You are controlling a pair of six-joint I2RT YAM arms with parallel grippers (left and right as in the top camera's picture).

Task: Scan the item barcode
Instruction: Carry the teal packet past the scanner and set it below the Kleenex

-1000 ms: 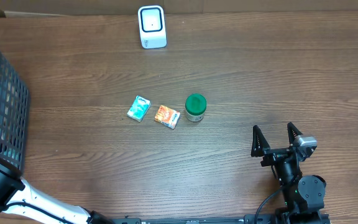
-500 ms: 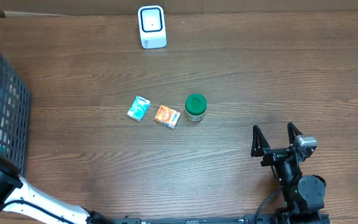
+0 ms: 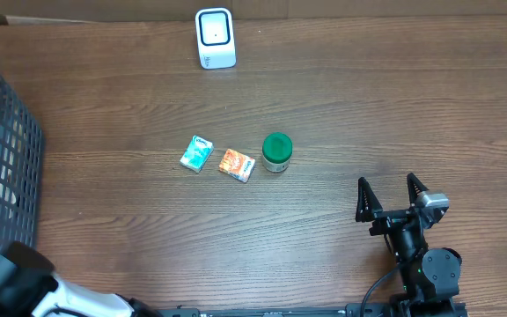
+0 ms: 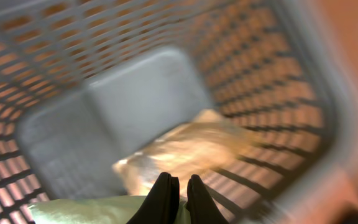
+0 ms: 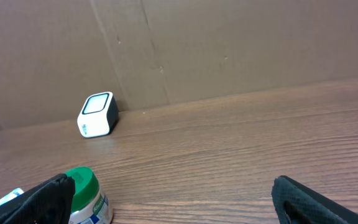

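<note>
Over the grey basket (image 3: 7, 132) the left pincer (image 4: 180, 182) is closed tight, with a thin pale green item in its grip. Mid-surface (image 3: 368, 106) lie a blue packet (image 3: 196, 153), orange packet (image 3: 237, 165) and green-capped jar (image 3: 277, 151), with the white scanner (image 3: 216, 38) beyond them. The right pincer (image 3: 390, 195) gapes wide, empty.

Overhead: fixed, high, looking straight down; the whole worktop (image 3: 341, 106) is in frame. Left wrist: very near, tilted down into the grey basket (image 4: 253, 81) — picture blurred. The same basket sits at overhead's left edge. Right wrist: low over the worktop, facing level toward the brown back wall (image 5: 229, 43) — shares the white scanner (image 5: 98, 115) and green-lidded jar (image 5: 84, 186) with overhead.
</note>
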